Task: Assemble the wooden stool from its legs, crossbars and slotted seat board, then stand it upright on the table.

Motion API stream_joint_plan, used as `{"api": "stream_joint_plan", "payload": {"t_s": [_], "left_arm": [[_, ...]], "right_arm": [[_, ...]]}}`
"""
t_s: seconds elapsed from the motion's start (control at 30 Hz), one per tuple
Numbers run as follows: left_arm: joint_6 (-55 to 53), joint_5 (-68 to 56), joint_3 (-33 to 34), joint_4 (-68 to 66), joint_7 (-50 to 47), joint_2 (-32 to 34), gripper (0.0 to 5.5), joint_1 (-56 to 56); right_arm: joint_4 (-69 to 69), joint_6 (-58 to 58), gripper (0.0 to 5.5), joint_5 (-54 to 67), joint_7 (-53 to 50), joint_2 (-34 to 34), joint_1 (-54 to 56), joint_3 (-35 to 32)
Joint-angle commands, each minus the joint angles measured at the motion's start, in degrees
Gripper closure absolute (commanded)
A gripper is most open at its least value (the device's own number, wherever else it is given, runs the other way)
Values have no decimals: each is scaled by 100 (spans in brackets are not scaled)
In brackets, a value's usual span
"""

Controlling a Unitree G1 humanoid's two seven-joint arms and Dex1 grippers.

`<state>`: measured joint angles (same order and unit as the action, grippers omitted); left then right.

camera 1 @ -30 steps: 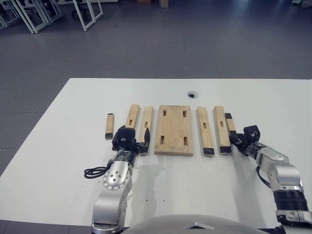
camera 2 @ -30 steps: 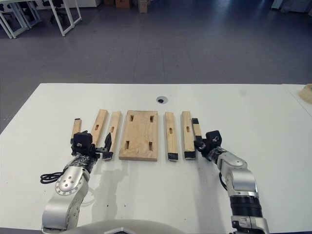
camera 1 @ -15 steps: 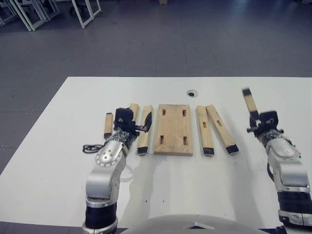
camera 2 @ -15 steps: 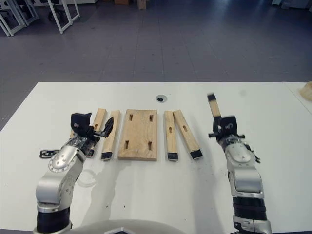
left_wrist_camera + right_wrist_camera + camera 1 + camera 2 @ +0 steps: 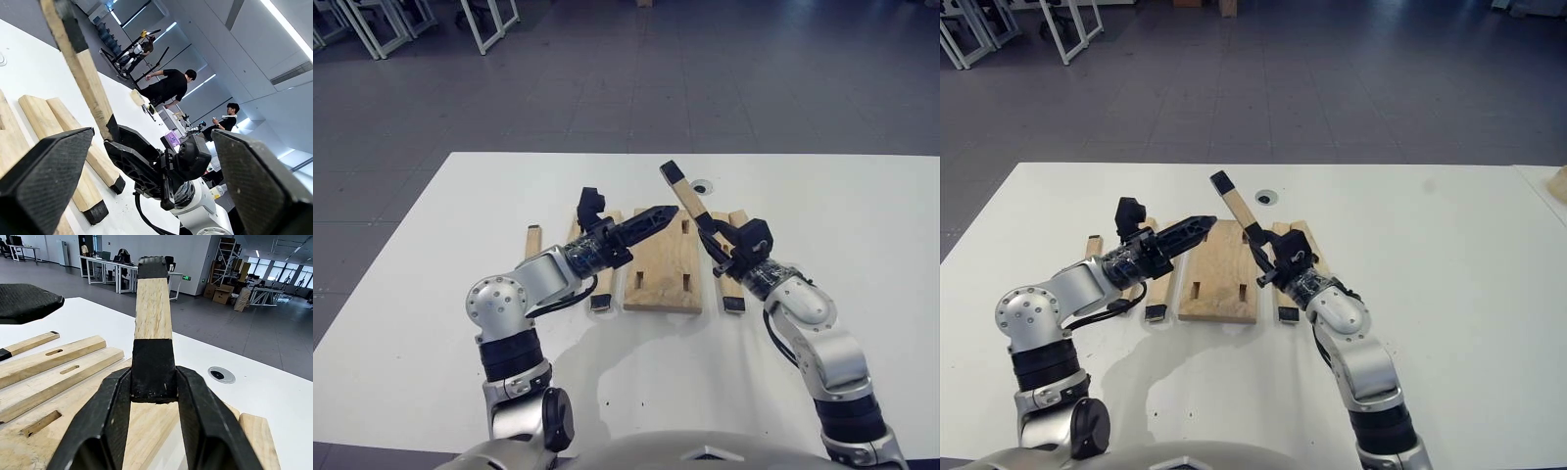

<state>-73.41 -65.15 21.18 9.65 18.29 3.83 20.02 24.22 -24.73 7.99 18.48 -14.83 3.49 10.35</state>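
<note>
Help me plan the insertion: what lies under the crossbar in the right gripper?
The slotted seat board lies flat on the table beneath the crossbar, near slots showing. The right gripper and crossbar cover its far right corner.

Left gripper (image 5: 651, 215) raised over mid-tabletop, elbow bent, fingers apart, pointing toward robot's right. Right gripper (image 5: 717, 247) raised near it, clamped on crossbar (image 5: 683, 196).

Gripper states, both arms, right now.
Left gripper: open, holding nothing.
Right gripper: shut on a crossbar.
</note>
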Motion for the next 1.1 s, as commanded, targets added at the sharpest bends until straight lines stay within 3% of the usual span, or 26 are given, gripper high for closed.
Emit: {"api": "stream_joint_plan", "payload": {"t_s": [0.03,0.6,0.8,1.1], "left_arm": [[201,149,-194,-227,-143,5,108,-65],[1046,737,-401,-1551,-89,231,108,685],[612,154,-49,-1719,-334,155,213,786],[824,54,204,-1963,-880,-49,373,979]], "right_arm": [[203,-240,421,-44,-74,110,-23,168],[386,-313,421,-175,-62,301,-406,900],[378,-300,421,-206,-89,320,-406,907],[304,-275,421,-262,-82,362,-344,927]]}}
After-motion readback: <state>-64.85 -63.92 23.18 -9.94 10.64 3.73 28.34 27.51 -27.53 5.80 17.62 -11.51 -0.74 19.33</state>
